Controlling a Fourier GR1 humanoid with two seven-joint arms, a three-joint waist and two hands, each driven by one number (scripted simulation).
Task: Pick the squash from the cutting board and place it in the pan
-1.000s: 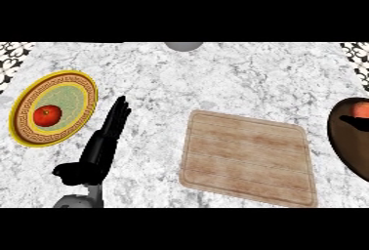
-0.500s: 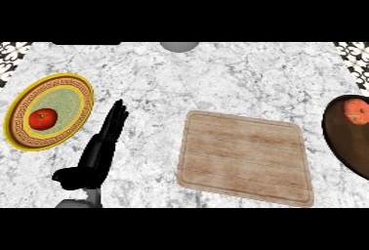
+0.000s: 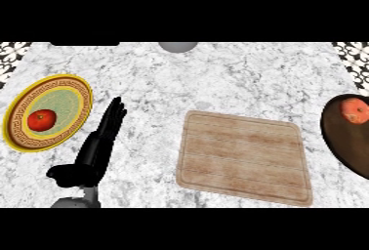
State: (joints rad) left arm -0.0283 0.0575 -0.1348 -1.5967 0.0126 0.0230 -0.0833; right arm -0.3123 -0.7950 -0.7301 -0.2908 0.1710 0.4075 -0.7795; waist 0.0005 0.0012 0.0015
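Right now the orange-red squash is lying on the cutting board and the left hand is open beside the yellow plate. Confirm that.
Not quite. The head view shows the cutting board bare; the orange-red squash lies in the dark pan at the right edge. The rest holds: the left hand is open, fingers straight, beside the yellow plate.

A wooden cutting board (image 3: 245, 156) lies bare on the marble counter (image 3: 216, 78); at the right edge a dark pan (image 3: 344, 141) holds an orange-red squash (image 3: 355, 110); at left, a yellow-rimmed plate (image 3: 65, 93) carries a red tomato (image 3: 42, 119); the left robot hand (image 3: 101, 141) rests beside it, fingers straight.
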